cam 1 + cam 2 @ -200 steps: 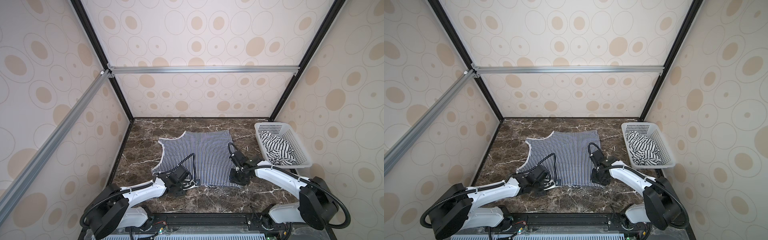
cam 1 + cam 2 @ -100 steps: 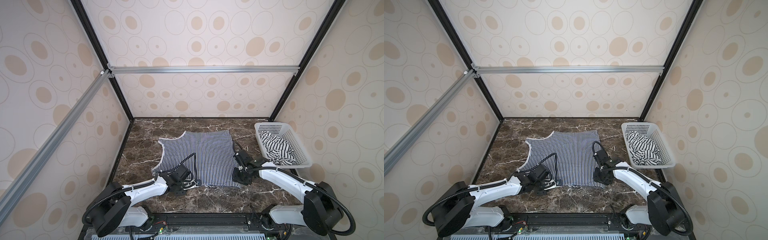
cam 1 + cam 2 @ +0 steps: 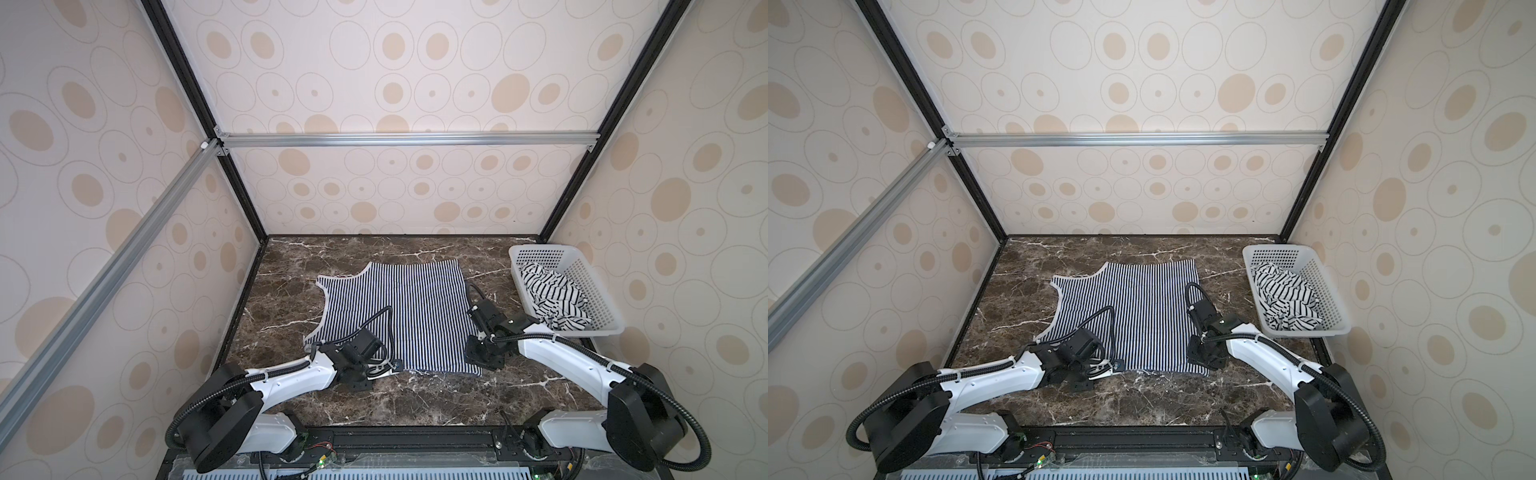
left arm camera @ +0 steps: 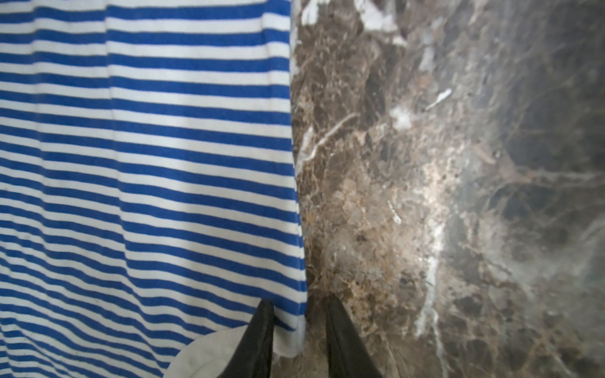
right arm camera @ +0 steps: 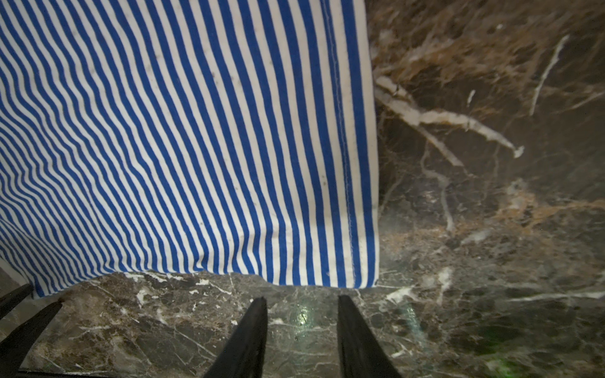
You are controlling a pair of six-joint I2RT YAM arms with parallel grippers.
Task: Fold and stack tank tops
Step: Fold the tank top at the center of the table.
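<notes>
Your fine-striped tank top (image 3: 415, 316) lies flat at the centre of the marble table (image 3: 415, 399). The wide-striped tank top (image 3: 552, 299) sits crumpled in the white basket (image 3: 544, 248) at far right.

Your left gripper (image 4: 296, 299) is low at the spread top's near edge. Its jaws are parted and straddle the cloth border, with no pinch visible.

Your right gripper (image 5: 299, 297) is released over bare marble, just short of the near right corner.
</notes>
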